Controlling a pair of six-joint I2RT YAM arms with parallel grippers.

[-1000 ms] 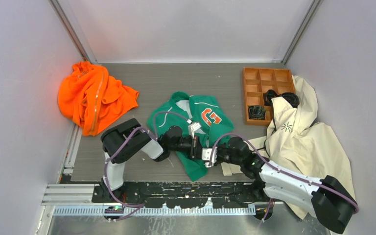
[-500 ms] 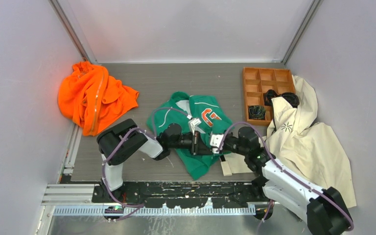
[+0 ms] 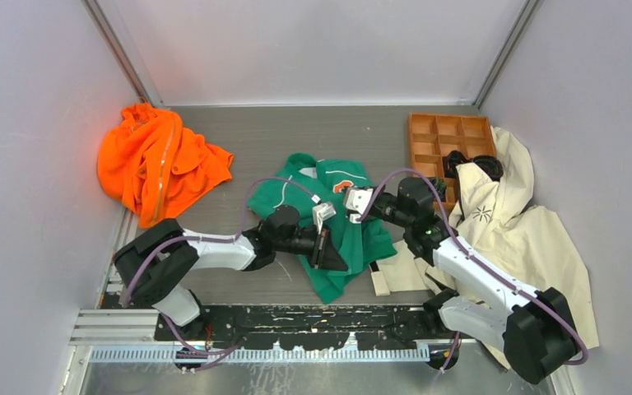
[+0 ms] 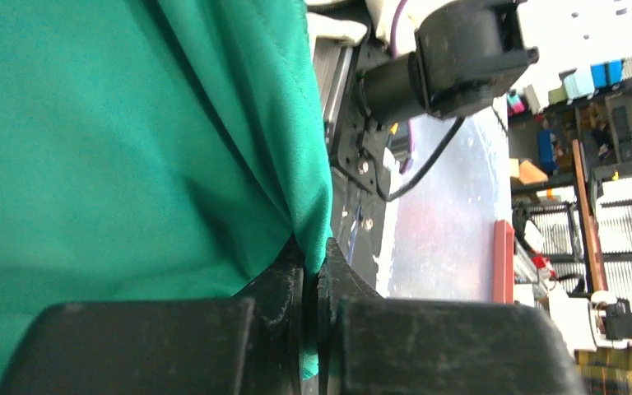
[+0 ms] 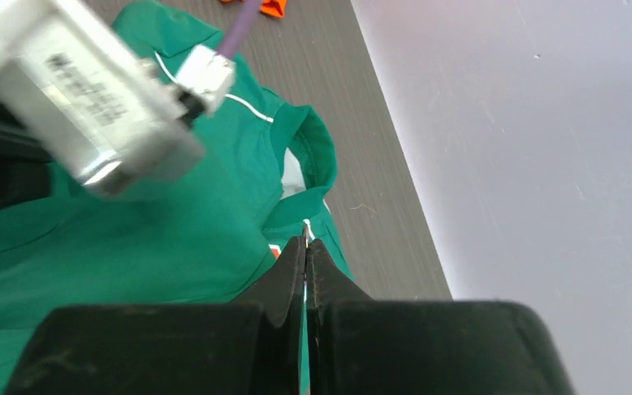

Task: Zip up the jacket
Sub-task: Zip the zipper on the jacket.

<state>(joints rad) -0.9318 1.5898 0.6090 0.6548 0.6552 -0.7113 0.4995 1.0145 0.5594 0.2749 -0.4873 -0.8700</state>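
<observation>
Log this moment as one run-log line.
left hand: shut on jacket, lower front | right hand: shut on jacket, upper front | stage: two-hand grip on jacket

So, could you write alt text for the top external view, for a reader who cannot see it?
Two robot arms meet over a green jacket, left gripper and right gripper both shut on its fabric. An orange garment lies left; a wooden tray and cream coat right.
</observation>
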